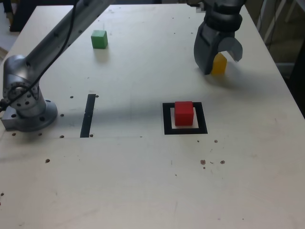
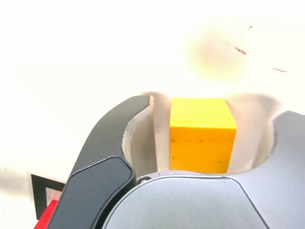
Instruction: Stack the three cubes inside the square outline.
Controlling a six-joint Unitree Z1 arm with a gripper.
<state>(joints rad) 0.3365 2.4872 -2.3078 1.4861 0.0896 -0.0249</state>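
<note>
1. Cubes first: the yellow cube (image 1: 219, 65) sits on the table (image 1: 143, 181) at the far side toward the exterior view's right, between the two jaws of the gripper (image 1: 220, 61). The wrist view shows the same yellow cube (image 2: 202, 134) squarely in the throat of the gripper (image 2: 205, 129). A gap is plain on the side of the dark jaw, while the other side looks close or touching, so I read the jaws as partly apart and straddling the block, with no firm clamp visible. Straddling it this way centres the block so the grip should land on flat opposite faces.

2. The red cube (image 1: 184, 113) stands inside the square outline (image 1: 167, 119), roughly centred on the white middle, so it serves as the base of the stack. A corner of the red cube (image 2: 47, 214) and of the square outline (image 2: 40, 188) shows in the wrist view.

3. The green cube (image 1: 99, 39) rests alone, well apart, toward the exterior view's left at the far side of the table. It is probably the last to go on.

4. A narrow black strip (image 1: 88, 114) lies between the arm base (image 1: 26, 102) and the outline; it plays no part here.

5. Judged from this: one cube is placed, the second is being picked, and the next move calls for a firm close and a straight lift.
</note>
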